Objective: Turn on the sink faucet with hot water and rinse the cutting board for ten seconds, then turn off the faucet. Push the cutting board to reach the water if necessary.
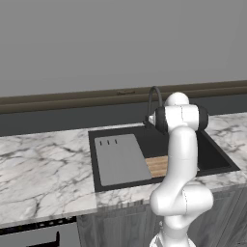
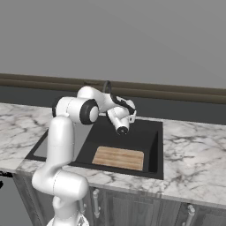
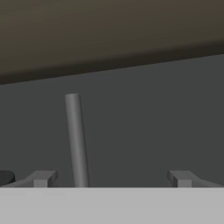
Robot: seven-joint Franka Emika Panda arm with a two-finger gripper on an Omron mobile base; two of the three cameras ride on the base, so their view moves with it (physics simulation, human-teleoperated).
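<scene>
The claw [image 3: 111, 178] is held up at the back of the sink [image 2: 152, 132], its two fingertips [image 3: 43, 178] spread wide apart and closed on nothing. A thin grey rod of the sink faucet [image 3: 76, 140] stands upright between them, closer to the left tip and touching neither. The cutting board [image 2: 118, 158] lies flat on the basin floor below and in front of the claw, well apart from it, with a grey slab [image 1: 121, 159] beside it and marble counter [image 2: 194, 150] around the basin.

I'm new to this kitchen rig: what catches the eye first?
The white arm reaches over the wide black sink, its gripper open at the thin dark gooseneck faucet. A light-brown wooden cutting board lies in the basin beside a flat grey slab. No water runs.
</scene>
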